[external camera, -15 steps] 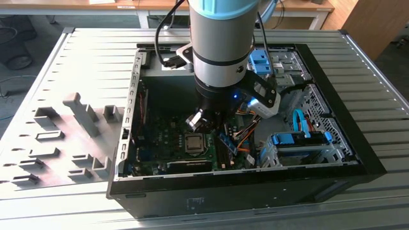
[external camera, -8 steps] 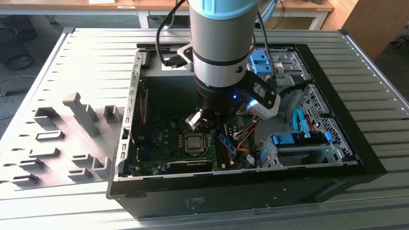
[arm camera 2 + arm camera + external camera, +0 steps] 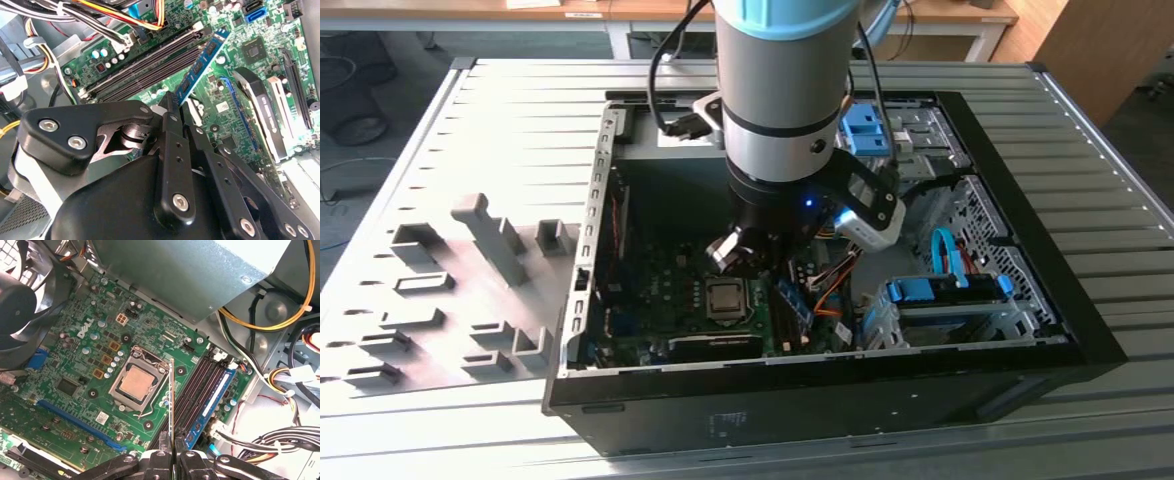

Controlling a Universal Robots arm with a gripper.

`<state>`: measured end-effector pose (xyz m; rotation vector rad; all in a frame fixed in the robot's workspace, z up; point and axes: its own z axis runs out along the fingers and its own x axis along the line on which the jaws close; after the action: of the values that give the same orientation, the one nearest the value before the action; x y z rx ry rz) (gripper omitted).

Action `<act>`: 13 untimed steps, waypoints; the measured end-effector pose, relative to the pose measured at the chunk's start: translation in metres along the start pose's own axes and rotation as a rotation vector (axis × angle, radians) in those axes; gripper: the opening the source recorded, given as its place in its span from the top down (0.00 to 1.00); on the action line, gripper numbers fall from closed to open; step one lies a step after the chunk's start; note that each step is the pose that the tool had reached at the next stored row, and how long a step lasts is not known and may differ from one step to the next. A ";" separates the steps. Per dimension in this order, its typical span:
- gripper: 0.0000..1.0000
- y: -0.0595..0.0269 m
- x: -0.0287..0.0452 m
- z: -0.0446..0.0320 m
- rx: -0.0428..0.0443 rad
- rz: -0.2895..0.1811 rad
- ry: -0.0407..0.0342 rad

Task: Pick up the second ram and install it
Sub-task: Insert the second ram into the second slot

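The second ram (image 3: 171, 400) is a thin stick seen edge-on in the first wrist view, with my gripper (image 3: 172, 454) shut on its end. In the second wrist view the ram (image 3: 202, 65) shows a blue face with dark chips and sticks out from the fingertips (image 3: 170, 102). It hangs above the green motherboard (image 3: 75, 390), between the processor socket and the dark memory slots (image 3: 197, 385), not touching a slot. Another blue stick (image 3: 215, 400) sits in the outermost slot. In the exterior view my gripper (image 3: 750, 262) is inside the open PC case (image 3: 827, 385).
A silver processor chip (image 3: 136, 382) sits in its socket beside the slots. A black fan (image 3: 20, 305) and a grey metal box (image 3: 190, 270) border the board. Bundled cables (image 3: 280, 315) lie past the slots. Grey holder blocks (image 3: 480, 250) stand on the slatted table at the exterior view's left.
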<state>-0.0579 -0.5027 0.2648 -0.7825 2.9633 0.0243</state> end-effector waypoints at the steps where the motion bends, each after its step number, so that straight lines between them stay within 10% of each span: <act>1: 0.86 0.0000 0.0000 0.0000 0.0009 0.002 0.0003; 5: 0.86 0.0000 0.0000 0.0001 0.0016 0.010 0.0074; 10: 0.86 0.0000 0.0000 0.0001 -0.0214 0.027 0.0660; 13: 0.86 0.0000 0.0000 0.0003 -0.0204 0.039 0.0893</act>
<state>-0.0579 -0.5027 0.2645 -0.7469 3.0671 0.0225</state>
